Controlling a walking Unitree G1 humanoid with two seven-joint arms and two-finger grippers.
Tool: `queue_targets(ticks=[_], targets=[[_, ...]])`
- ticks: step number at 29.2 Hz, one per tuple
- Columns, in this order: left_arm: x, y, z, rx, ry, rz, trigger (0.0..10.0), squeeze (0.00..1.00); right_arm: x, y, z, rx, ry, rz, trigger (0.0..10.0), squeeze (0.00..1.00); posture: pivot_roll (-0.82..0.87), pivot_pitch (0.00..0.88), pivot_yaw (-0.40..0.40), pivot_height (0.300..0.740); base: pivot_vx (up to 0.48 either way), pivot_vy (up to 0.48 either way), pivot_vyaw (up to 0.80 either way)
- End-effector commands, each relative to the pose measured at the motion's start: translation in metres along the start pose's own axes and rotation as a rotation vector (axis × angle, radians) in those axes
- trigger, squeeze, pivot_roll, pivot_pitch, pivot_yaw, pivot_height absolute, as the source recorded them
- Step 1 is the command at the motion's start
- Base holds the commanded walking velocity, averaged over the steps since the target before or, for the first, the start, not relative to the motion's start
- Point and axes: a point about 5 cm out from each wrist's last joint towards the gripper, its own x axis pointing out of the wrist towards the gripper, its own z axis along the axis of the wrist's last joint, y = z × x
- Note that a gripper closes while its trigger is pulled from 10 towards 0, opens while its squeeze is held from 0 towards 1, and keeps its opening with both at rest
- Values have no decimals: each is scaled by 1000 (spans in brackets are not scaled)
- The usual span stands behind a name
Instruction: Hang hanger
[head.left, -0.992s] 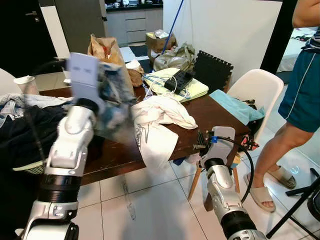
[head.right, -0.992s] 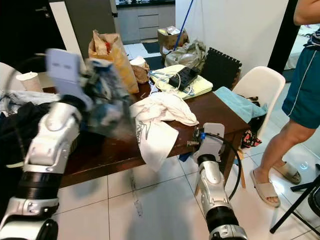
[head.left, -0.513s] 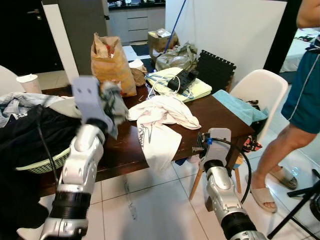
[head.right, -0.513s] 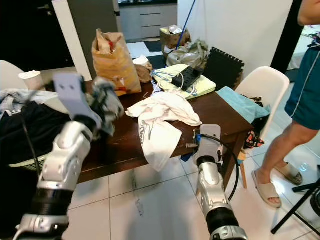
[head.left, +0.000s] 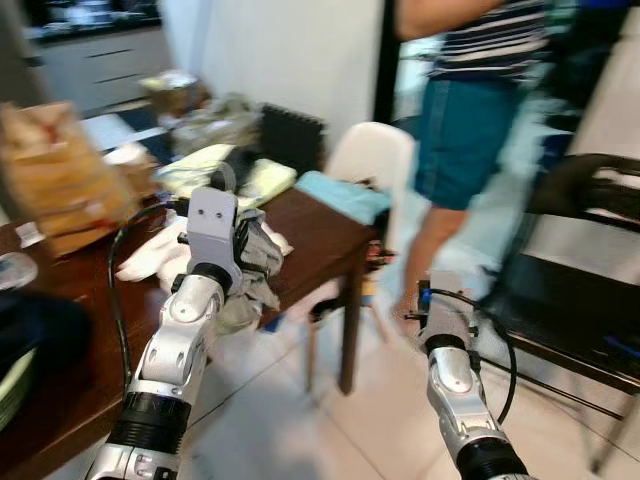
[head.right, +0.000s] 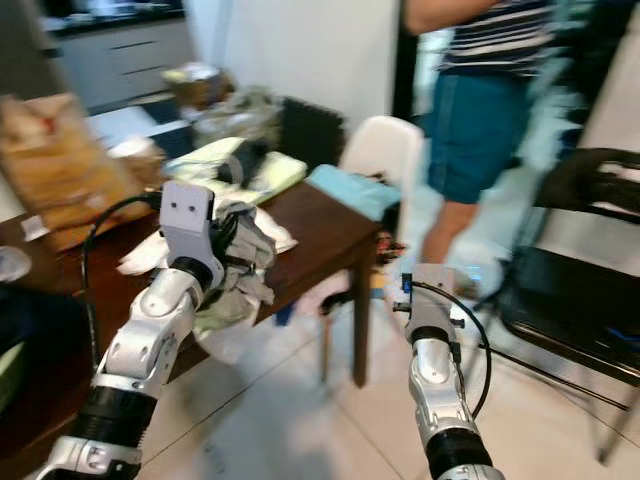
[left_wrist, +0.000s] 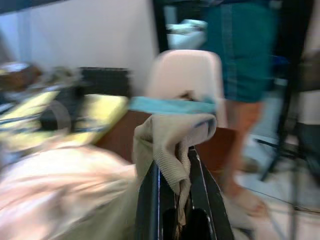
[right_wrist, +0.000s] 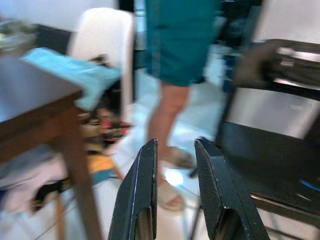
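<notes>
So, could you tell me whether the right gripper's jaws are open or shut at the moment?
Open. The right gripper shows its two black jaws apart with a clear gap and nothing between them; floor and a person's leg show through.

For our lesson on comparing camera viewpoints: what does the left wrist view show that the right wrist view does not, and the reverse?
Left wrist view, not the right: the left gripper shut on a beige ribbed cloth, and a yellow pad. Right wrist view, not the left: the right gripper, open and holding nothing, and a black metal chair. Both: the white plastic chair, the teal cloth, the brown wooden table and a person in teal shorts.
</notes>
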Motion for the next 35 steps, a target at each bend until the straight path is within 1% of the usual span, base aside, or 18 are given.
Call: queue_targets(ticks=[1,2,5,6,8,9,13,15,16,17,18,20,21,23,26,29,32,35], targets=[[0,2,-3,13,11,44,10000,0,1,8,2,5,11,28,10000,0,-89,0,26,740,0,0,-800],[-1,6,-4,6,11,85,10000,0,2,10,5,5,-1,40,10000,0,-91,0,29,740,0,0,-800],[-2,11,-5,-3,7,120,10000,0,3,11,8,10,-8,50,10000,0,-92,0,33,740,0,0,-800],[-4,14,-8,-25,24,143,10000,0,4,12,9,18,-10,54,10000,0,-93,0,34,740,0,0,-800],[-6,18,-11,-33,44,152,10000,0,4,13,9,21,-10,55,10000,0,-91,0,35,740,0,0,-800],[-7,20,-15,-53,58,158,10000,0,4,12,9,22,-7,53,10000,0,-87,0,30,740,0,0,-800],[-9,23,-20,-62,86,160,10000,0,3,11,7,17,-2,52,10000,0,-81,0,19,740,0,0,-800],[-11,22,-32,-46,165,149,10000,0,3,10,7,15,3,56,10000,0,-74,0,7,740,0,0,-800],[-12,22,-36,-37,188,149,10000,0,4,10,7,15,6,58,10000,0,-75,0,7,740,0,0,-800],[-12,22,-36,-37,188,149,10000,0,4,10,7,15,6,58,10000,0,-75,0,7,740,0,0,-800],[-15,22,-50,-23,266,152,10000,0,4,13,8,13,6,73,10000,0,-71,0,13,740,0,0,-800],[-17,23,-53,-13,280,151,10000,0,5,14,8,14,6,76,10000,0,-69,0,15,740,0,0,-800],[-18,22,-55,-33,286,151,10000,0,4,15,7,14,10,79,10000,0,-63,0,18,740,0,0,-800],[-18,23,-55,-39,286,158,10000,0,4,16,6,11,16,79,10000,0,-61,0,18,740,0,0,-800],[-20,27,-57,-13,298,185,10000,0,2,16,2,26,34,79,10000,0,-52,0,12,740,0,0,-800],[-20,30,-58,-7,295,208,10000,0,1,17,0,28,41,83,10000,0,-40,0,8,740,0,0,-800],[-25,35,-60,-31,293,232,10000,0,-8,24,-16,23,115,125,10000,0,-5,0,-29,740,0,0,-800],[-27,38,-62,-35,308,244,10000,0,-12,29,-20,20,130,147,10000,0,-1,0,-31,740,0,0,-800]])
